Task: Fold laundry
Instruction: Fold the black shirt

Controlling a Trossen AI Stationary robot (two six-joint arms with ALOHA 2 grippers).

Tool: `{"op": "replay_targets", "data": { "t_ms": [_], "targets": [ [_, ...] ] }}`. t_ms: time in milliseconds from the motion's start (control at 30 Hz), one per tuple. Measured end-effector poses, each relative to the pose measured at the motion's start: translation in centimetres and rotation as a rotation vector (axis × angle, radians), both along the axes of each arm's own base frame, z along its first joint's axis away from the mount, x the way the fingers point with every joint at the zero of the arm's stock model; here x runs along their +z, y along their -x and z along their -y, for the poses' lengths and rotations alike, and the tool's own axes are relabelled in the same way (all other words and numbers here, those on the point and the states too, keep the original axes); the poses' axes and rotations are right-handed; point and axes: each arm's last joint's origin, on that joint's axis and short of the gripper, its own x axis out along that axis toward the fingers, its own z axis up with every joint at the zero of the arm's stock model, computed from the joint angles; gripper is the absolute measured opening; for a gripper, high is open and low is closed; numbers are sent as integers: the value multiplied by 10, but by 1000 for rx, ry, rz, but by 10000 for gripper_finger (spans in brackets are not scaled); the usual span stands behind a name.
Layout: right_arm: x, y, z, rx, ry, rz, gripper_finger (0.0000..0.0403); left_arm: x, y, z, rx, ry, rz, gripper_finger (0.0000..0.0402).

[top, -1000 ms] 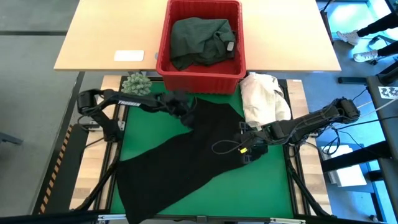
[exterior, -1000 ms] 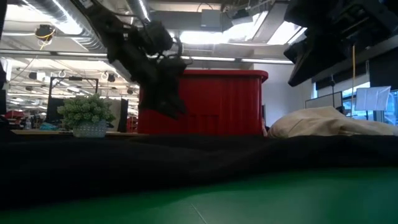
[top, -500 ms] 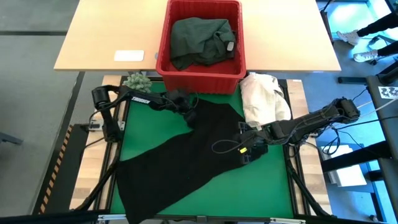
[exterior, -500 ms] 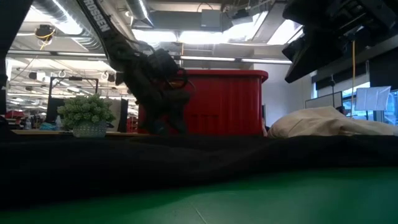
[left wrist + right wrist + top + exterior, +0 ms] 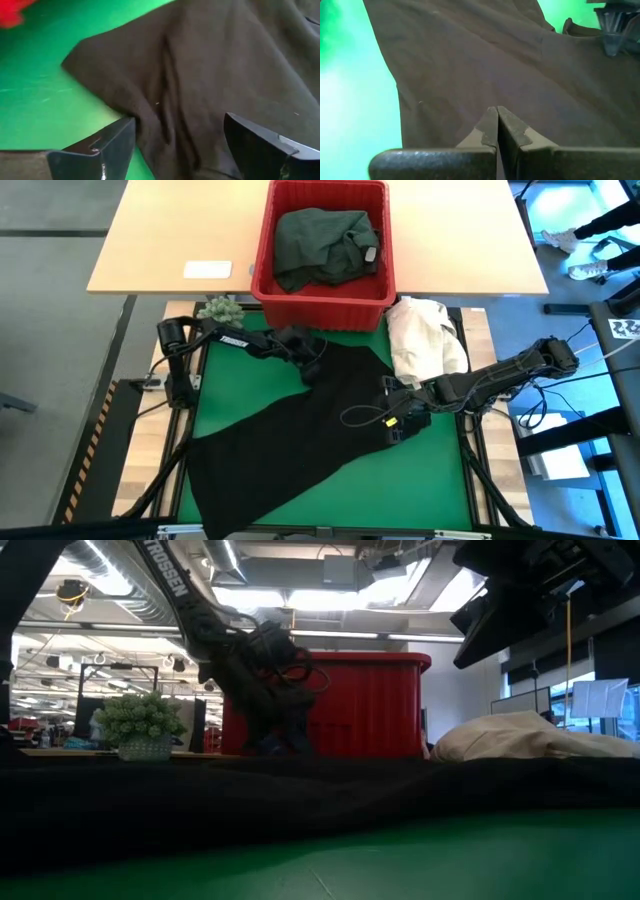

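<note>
A black garment of the laundry lies spread slantwise on the green mat, from its near left toward its far right. My left gripper is open and low over the garment's far corner, its fingers either side of a raised crease. My right gripper is shut and hangs above the garment's right part, touching nothing. A dark green garment lies in the red basket. My left gripper comes slanting down from the table's left, its open fingers on either side of a crease near the garment's far corner. The garment lies flat on the mat. Whether the fingertips touch the cloth, I cannot tell.
A cream-white cloth heap lies at the mat's far right corner. A small potted plant stands at its far left. The red basket stands on a wooden table behind the mat, with a white card.
My left gripper has come down toward the black garment's far corner and moved a little toward the table's right edge. The garment lies as it did.
</note>
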Motion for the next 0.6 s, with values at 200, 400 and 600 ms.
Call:
{"op": "replay_targets", "data": {
  "t_ms": [200, 400, 600],
  "targets": [
    [0, 0, 0, 5, 6, 0, 1, 0, -2, 5, -44, -18, -1, 229],
    [0, 0, 1, -10, 52, 8, 1, 8, -14, 14, -172, -156, 87, 113],
    [-1, 0, 12, -114, 146, -1, 1, 22, -31, 26, -272, -271, 159, 13]
  ]
}}
